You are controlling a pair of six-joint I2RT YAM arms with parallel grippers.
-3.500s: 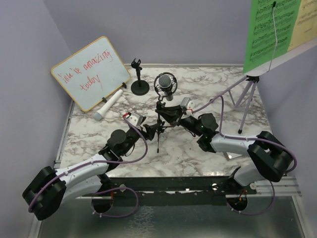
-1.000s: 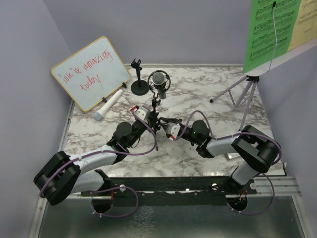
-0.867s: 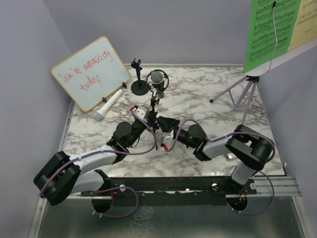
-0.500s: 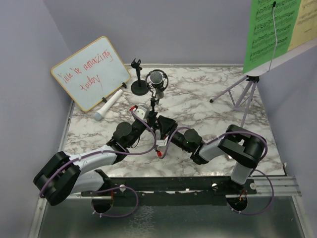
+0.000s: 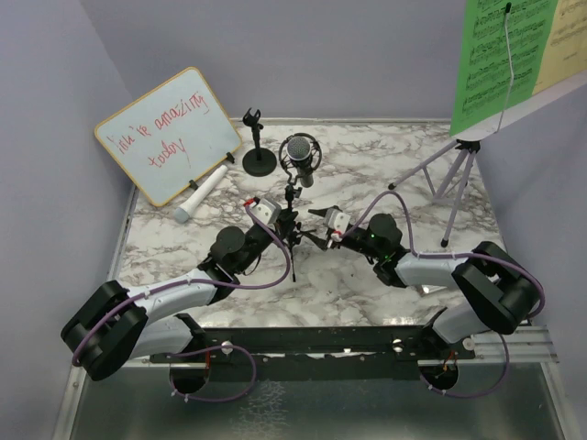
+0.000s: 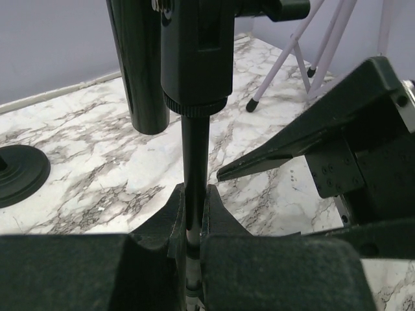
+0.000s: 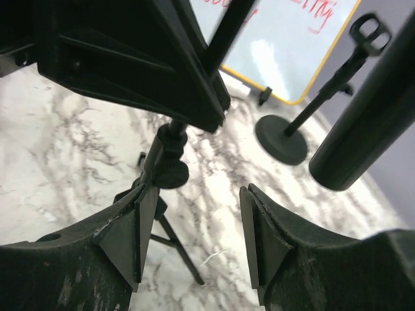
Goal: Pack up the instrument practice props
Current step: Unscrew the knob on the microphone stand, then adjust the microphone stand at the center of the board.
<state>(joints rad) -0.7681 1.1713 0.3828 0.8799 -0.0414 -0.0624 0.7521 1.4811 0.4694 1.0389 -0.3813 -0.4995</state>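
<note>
A grey-headed microphone (image 5: 301, 152) sits in the ring mount of the black mic tripod (image 5: 292, 240), mid-table. My left gripper (image 5: 281, 222) is shut on the tripod's pole (image 6: 194, 152), just below the mount. Just right of the tripod, my right gripper (image 5: 315, 237) stands open, its left finger (image 7: 130, 243) close beside the tripod's knob (image 7: 170, 172) and nothing between its jaws. A white tube (image 5: 204, 193) lies by the whiteboard. The black round-base mic holder (image 5: 259, 159) stands behind. The lilac music rack (image 5: 455, 180) at the right carries green (image 5: 500, 64) and yellow (image 5: 561, 37) music sheets.
A wood-framed whiteboard (image 5: 170, 133) with red writing leans against the left wall. Purple walls close in the marble table (image 5: 367, 284) at the back and sides. The rack's lilac legs (image 6: 295, 55) spread over the table's right side. A metal rail runs along the near edge.
My right gripper has opened and moved down and to the right, off the tripod. The left gripper has closed on the pole; the microphone has shifted slightly right.
</note>
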